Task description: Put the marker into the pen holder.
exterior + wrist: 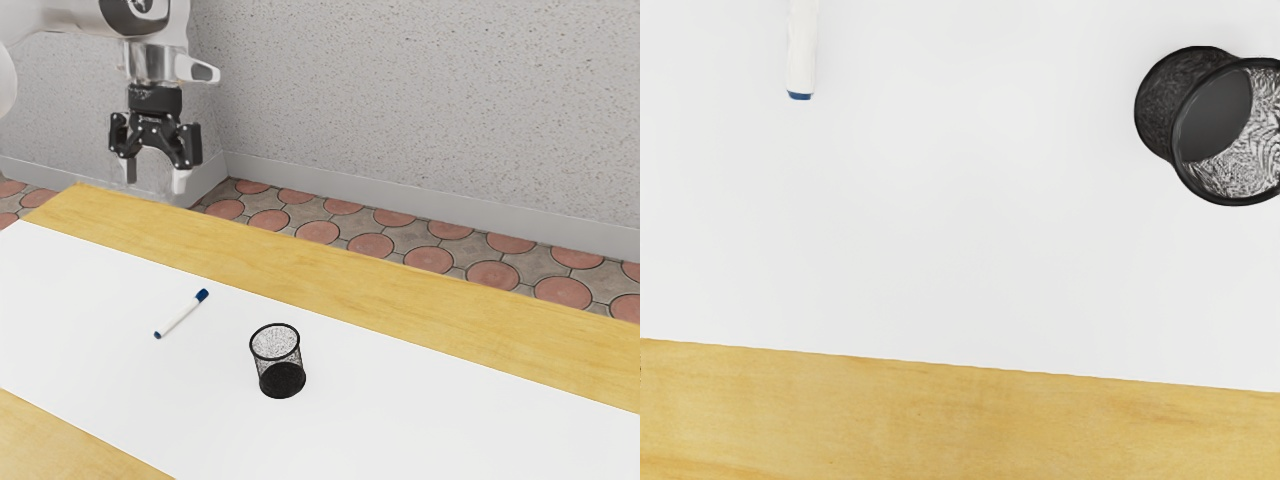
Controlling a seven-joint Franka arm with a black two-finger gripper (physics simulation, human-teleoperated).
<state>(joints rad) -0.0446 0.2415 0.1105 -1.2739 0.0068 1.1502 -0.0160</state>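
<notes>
We have our jaws point(155, 175) spread and empty above the tabletop point(330, 265) — presumably to straddle the marker point(181, 314), lying lower down — while the pen holder point(277, 359), farther from them, stands upright, mouth up to receive it.

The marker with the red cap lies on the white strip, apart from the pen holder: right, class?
Its cap is blue, as the exterior view shows; the marker does lie on the white strip, apart from the pen holder.
</notes>
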